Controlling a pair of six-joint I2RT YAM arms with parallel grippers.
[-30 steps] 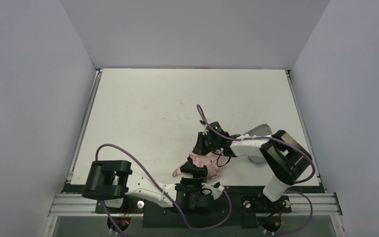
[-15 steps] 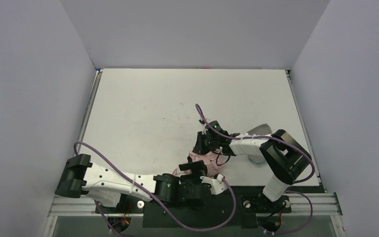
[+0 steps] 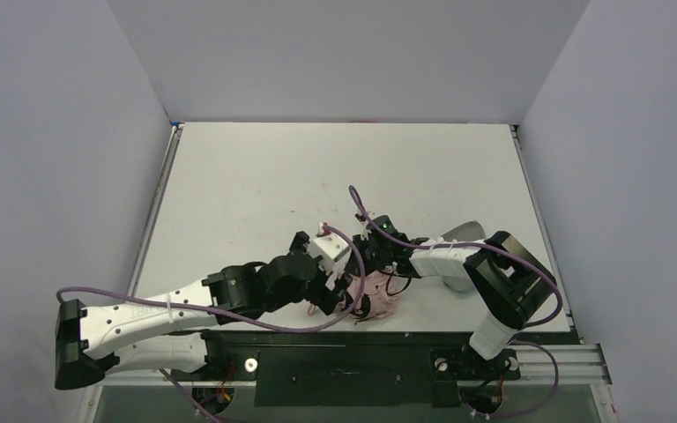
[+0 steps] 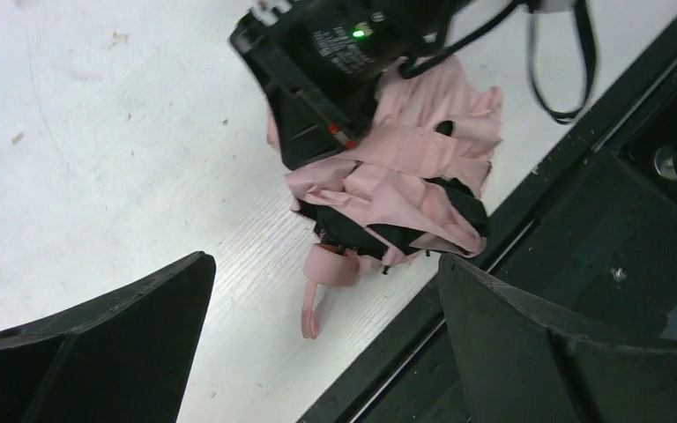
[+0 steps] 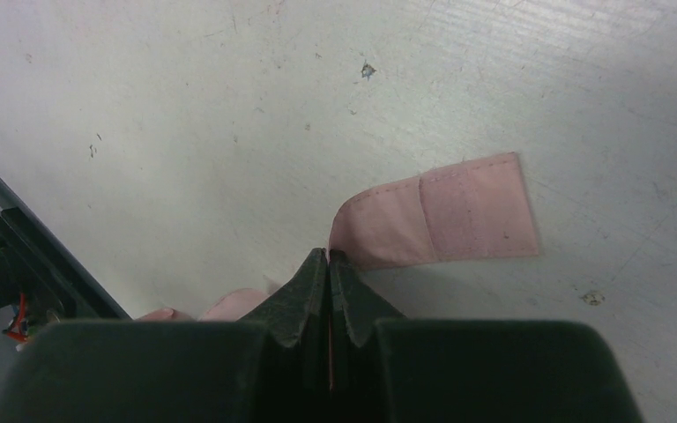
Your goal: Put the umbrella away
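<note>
Over the white bench (image 3: pixel 256 176), the left arm (image 3: pixel 167 308) had changed most. A second before it sat folded along the near edge with its claw down by the rail. Now it reached out from the near-left corner, stretched across toward the middle. The right arm (image 3: pixel 458 256) had kept its pose, bent in from the near-right corner.

The umbrella (image 4: pixel 397 176) had not shifted. It lay as a crumpled pink and black bundle at the near edge, a little right of centre. The left claw (image 4: pixel 322 263) hung above it with its fingers spread as wide as they went and nothing between them. In the left wrist view the bundle sat ahead of the gap, apart from both fingers.

The right claw (image 5: pixel 329 260) was pinched fully shut on the umbrella's tab (image 5: pixel 458 211), which curled out from the fingertips onto the bench. The pink handle (image 4: pixel 331 266) stuck out of the bundle's near-left side, its loop (image 4: pixel 308 313) lying toward the edge.
</note>
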